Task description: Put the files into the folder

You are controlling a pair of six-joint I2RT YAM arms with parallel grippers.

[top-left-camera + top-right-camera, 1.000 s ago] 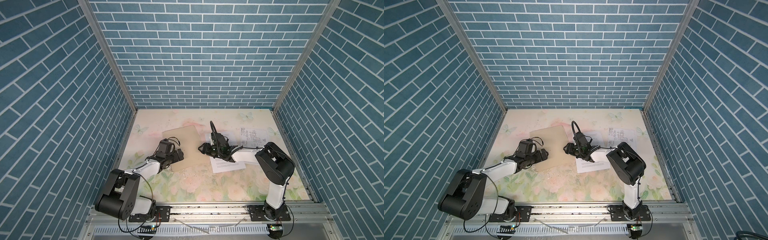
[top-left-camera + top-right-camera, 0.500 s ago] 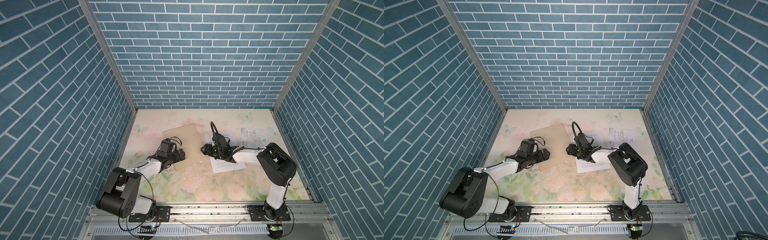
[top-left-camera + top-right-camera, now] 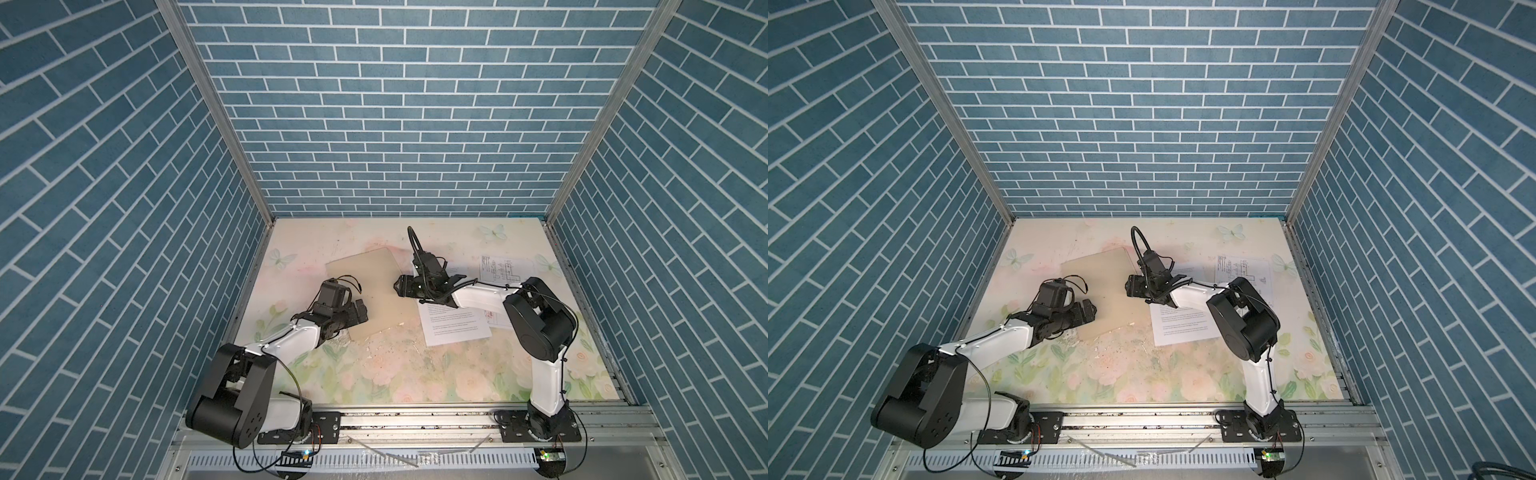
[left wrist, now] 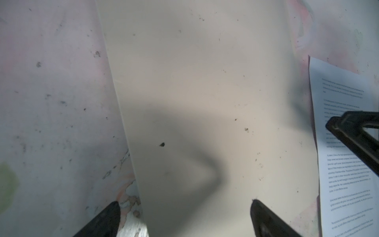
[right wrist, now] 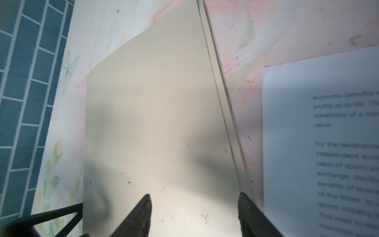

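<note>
we see the tan folder [image 3: 365, 291] lying closed and flat on the floral table [image 3: 415, 374], mid-left. the text sheet [image 3: 455, 328] lies just to its right, and the drawing sheet [image 3: 500, 270] sits further back, partly under the right arm. our left gripper [image 4: 184, 217] hangs spread wide over the folder's left edge, holding nothing. our right gripper [image 5: 193, 213] hangs parted over its right edge, empty too.

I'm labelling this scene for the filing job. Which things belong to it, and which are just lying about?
Belongs to the job:
- folder, closed, flat on the table
- text sheet, beside the folder
- drawing sheet, farther back

Just lying about:
- crumbs and scuffs on the floral table
</note>
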